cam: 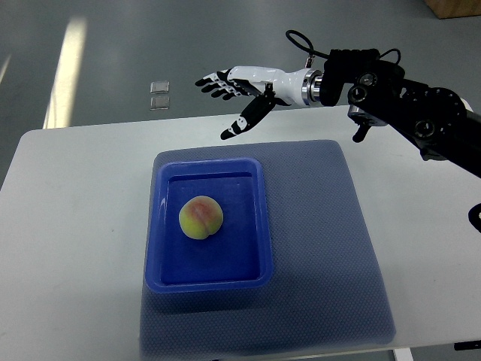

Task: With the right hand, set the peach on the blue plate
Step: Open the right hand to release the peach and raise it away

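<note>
— Blue all round: the peach (201, 217) already sits inside the blue plate (169, 280), a little left of its middle, and the plate rests on a blue mat (323, 248) on the white table (68, 203). So what is your step now?

— By my judgement, only the getting clear. Your right hand (239, 90) hangs beyond the plate's far edge, well apart from the peach, fingers spread wide and holding nothing.

— How do you do that well?

— Keep the fingers spread as they are, and draw the arm back toward the right, away from the plate. Don't dip the thumb, which points down toward the plate's far rim; a brush there could tip the plate and set the peach rolling. It is round and looks soft, so it will wander at a small knock.

— And the left hand?

— You won't find it; it is out of view.

— Count things for me.

— One peach, one plate, one mat, one table, one hand showing. Beyond the plate, off the table, two small clear squares (159, 94) lie on the floor, one just behind the other.
</note>
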`<state>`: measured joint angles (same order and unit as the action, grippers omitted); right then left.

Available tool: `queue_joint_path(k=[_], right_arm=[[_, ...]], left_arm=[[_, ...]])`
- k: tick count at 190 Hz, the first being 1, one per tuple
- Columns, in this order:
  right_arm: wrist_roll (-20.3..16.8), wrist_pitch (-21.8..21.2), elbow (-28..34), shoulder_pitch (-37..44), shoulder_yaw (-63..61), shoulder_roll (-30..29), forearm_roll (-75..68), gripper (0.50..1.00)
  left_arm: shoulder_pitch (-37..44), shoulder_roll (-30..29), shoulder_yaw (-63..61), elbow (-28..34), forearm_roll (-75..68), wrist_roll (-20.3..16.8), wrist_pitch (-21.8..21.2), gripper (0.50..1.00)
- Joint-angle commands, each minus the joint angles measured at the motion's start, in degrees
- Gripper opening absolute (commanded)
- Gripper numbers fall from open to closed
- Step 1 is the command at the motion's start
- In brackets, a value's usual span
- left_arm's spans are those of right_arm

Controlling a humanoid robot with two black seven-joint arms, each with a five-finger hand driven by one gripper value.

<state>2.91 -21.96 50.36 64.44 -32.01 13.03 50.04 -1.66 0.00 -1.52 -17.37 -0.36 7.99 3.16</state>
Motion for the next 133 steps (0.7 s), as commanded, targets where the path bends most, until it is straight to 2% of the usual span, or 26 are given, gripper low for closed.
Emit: queue_joint_path(k=[1,27,48,60,61,89,133], right_arm=[[-0.01,0.61,-0.43,-6.7,-11.58,-0.37,-6.89,0.928],[0.34,1.31,-0.61,-17.06,-25.9,-2.74,-19.09,0.926],[1.92,3.42,-3.07,-21.55,-34.08,-5.91,-29.47,0.928],[2.01,3.51,-3.51,-21.82,-34.34,-5.91,-30.27,0.928],[2.53,3.68,-6.38,-22.34,-35.48,-5.99,-33.92,0.928],[2.71,2.98,-13.0,-23.05,-35.84,-6.17,-40.37,0.928],[5.08,1.92,-14.32,-23.22,-35.49,-7.14,-40.81,0.928]], left_arm=[[-0.01,0.0,0.02,-0.38,-0.08,0.01,0.0,1.0],[-0.01,0.0,0.02,-0.29,0.01,0.01,-0.08,1.0],[-0.01,0.0,0.02,-0.03,0.01,0.01,-0.08,1.0],[-0.01,0.0,0.02,-0.03,-0.08,0.01,-0.08,1.0],[-0.01,0.0,0.02,-0.12,-0.08,0.01,-0.08,1.0],[-0.01,0.0,-0.06,-0.47,-0.17,0.01,-0.08,1.0],[-0.01,0.0,-0.15,-0.47,-0.26,0.01,-0.08,1.0]])
